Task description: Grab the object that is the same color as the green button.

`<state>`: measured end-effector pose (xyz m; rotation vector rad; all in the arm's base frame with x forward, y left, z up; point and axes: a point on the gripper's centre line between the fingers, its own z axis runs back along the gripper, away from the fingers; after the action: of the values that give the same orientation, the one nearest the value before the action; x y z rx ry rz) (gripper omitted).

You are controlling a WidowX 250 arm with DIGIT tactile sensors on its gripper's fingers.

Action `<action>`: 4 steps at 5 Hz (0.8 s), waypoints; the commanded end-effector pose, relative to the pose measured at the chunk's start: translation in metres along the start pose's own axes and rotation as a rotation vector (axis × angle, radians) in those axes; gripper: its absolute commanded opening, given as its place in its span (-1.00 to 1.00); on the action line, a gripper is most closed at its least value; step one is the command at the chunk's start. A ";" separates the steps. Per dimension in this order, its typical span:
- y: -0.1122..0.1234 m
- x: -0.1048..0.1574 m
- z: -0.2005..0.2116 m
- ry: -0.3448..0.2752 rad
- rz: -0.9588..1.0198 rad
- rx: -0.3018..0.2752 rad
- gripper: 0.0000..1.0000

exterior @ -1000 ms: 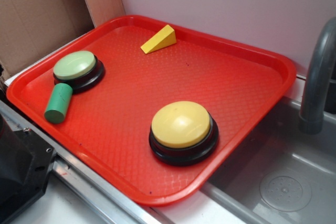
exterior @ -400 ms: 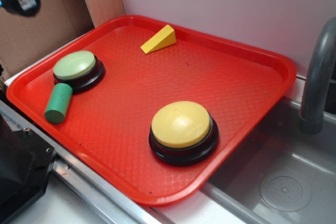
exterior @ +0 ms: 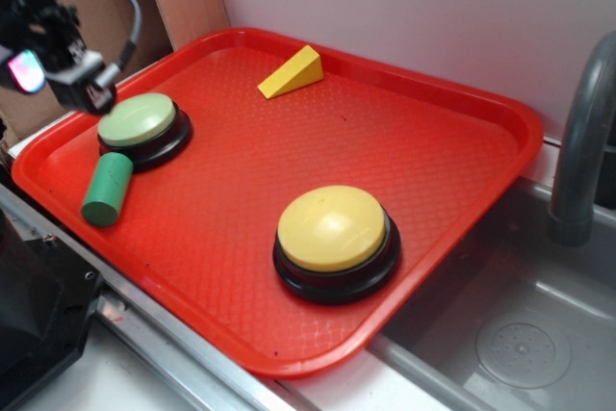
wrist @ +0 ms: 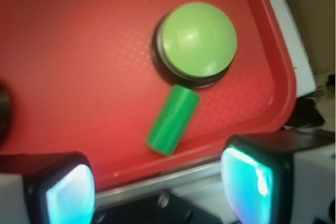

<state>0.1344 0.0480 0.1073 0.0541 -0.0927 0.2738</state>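
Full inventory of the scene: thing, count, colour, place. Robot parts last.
tray: 1, red, beside the sink
green button: 1, pale green dome on black base, tray's left end
cylinder block: 1, dark green, lying against the green button's base
yellow button: 1, yellow on black base, tray's near side
wedge block: 1, yellow, tray's far edge
sink: 1, grey, right of tray
faucet: 1, grey, over sink
cardboard: brown, behind tray
gripper: 1, black, above tray's left edge, jaws open

Black end effector (exterior: 60, 69), boxy, grey cable looping off top. Small glowing cyan-pink patch on side. Wrist view: two black-framed fingers (wrist: 65, 192), pads lit cyan-white, grey-white housing at edges.
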 end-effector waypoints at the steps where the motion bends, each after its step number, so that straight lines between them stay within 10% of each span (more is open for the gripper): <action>1: 0.015 0.018 -0.044 -0.033 0.126 0.089 1.00; 4: 0.021 0.014 -0.088 -0.012 0.221 0.041 1.00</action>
<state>0.1498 0.0704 0.0184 0.0746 -0.0878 0.4882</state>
